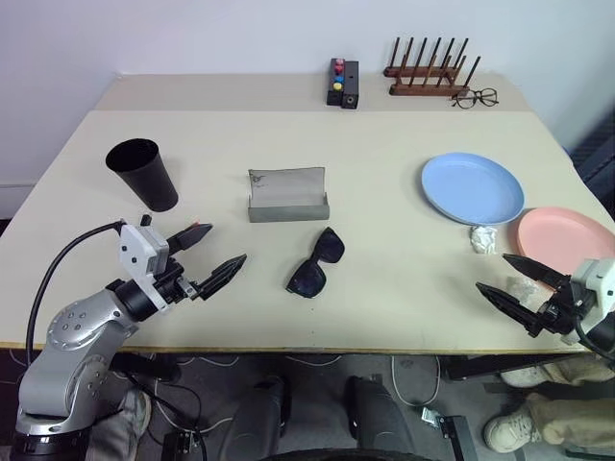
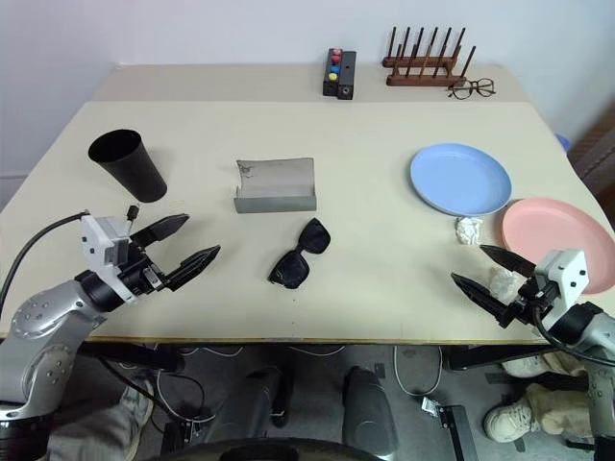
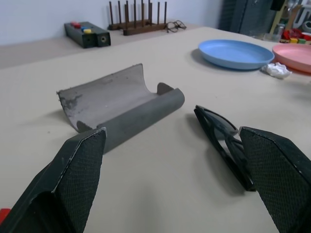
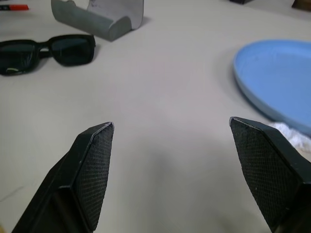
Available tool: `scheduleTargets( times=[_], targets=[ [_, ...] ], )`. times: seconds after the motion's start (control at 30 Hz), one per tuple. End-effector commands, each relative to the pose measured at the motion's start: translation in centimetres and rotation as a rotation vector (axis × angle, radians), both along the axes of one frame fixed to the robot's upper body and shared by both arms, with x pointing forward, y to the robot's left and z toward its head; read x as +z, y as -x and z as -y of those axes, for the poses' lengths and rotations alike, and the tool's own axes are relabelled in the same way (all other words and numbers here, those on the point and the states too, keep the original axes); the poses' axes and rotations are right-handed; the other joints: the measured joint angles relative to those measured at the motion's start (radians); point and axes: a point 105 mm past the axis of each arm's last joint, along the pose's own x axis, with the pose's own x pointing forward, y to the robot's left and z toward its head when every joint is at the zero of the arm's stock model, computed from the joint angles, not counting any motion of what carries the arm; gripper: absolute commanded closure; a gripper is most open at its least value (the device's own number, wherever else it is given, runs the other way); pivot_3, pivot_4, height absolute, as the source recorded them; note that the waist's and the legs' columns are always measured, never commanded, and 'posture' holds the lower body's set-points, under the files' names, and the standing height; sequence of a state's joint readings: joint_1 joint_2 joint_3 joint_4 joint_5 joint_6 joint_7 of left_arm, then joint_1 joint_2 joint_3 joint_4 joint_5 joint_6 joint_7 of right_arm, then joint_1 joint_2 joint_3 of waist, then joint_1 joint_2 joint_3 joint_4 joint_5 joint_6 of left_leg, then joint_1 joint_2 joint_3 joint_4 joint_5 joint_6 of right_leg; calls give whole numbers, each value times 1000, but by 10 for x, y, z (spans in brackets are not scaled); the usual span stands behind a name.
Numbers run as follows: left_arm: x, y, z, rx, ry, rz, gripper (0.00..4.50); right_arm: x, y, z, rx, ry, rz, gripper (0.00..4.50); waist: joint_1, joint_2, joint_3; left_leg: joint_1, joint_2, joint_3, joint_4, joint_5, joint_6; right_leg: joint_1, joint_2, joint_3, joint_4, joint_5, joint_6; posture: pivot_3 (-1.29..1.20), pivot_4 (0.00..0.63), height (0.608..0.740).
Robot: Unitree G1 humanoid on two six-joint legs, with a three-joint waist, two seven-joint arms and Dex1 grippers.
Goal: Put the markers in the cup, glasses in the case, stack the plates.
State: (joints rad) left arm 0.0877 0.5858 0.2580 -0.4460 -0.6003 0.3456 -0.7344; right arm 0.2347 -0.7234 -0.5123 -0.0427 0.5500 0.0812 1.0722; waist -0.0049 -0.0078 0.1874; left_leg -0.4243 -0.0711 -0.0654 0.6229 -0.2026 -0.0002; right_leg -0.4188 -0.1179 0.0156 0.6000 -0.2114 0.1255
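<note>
We hold our left gripper [image 1: 207, 260] and right gripper [image 1: 513, 281] spread wide, empty. Between them lie the glasses [image 1: 316, 262]; beyond, the open case [image 1: 287, 196], cup [image 1: 143, 174], blue plate [image 1: 472, 187], pink plate [image 1: 565, 233], crumpled paper [image 1: 483, 238].

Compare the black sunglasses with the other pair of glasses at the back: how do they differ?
The sunglasses have a thick black frame and dark lenses; the spectacles have a thin frame and clear lenses. The sunglasses lie mid-table just in front of the open grey case; the spectacles rest at the far edge beside the wooden rack. Both sit free on the table.
</note>
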Motion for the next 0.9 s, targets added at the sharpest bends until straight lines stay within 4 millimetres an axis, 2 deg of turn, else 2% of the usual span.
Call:
scheduleTargets(
  times=[0.03, 0.13, 0.23, 0.33, 0.53, 0.7, 0.83, 0.9],
  targets=[
    [13, 2, -1, -12, -5, 41, 0, 13, -3, -4, 15, 16, 53, 633, -1, 0, 0, 0, 0, 0, 0, 0, 0, 0, 0, 0, 0, 0, 0, 0, 150, 740],
    [7, -1, -4, -7, -26, 44, 0, 15, -11, -6, 6, 2, 79, 633, -5, 0, 0, 1, 0, 0, 1, 0, -1, 1, 0, 0, 0, 0, 0, 0, 150, 740],
    [15, -5, -1, -2, -7, 65, 0, 17, -16, -9, 17, -1, 86, 633, -3, 0, 0, 3, 0, 0, 1, 0, -1, 4, 0, 0, 0, 0, 0, 0, 150, 740],
    [13, -6, 2, -20, -20, 60, 0, 19, -21, -8, 14, 2, 98, 633, 1, 0, 0, 3, 0, 0, 1, 0, 0, 4, 0, 0, 0, 0, 0, 0, 150, 740],
    [14, -10, 2, -28, -24, 58, 0, 24, -21, -8, 19, 9, 103, 633, 15, 0, 0, 4, 0, 0, 1, 0, 0, 4, 0, 0, 0, 0, 0, 0, 150, 740],
    [5, -4, -5, -31, -57, 32, 0, 27, -24, -18, 33, 1, 110, 633, 16, 0, 0, 4, 0, 0, 1, 0, 0, 4, 0, 0, 0, 0, 0, 0, 150, 740],
    [-14, -11, -16, 42, -72, 18, 0, 24, -32, -22, 16, -8, 122, 633, 16, 0, 0, 5, 0, 0, 1, 0, 0, 5, 0, 0, 0, 0, 0, 0, 150, 740],
    [-12, -11, -15, 49, -43, 24, 0, 28, -31, -27, 31, -14, 126, 633, 17, 0, 0, 5, 0, 0, 0, 0, 0, 5, -1, 0, 0, 0, 0, 0, 150, 740]
  ],
)
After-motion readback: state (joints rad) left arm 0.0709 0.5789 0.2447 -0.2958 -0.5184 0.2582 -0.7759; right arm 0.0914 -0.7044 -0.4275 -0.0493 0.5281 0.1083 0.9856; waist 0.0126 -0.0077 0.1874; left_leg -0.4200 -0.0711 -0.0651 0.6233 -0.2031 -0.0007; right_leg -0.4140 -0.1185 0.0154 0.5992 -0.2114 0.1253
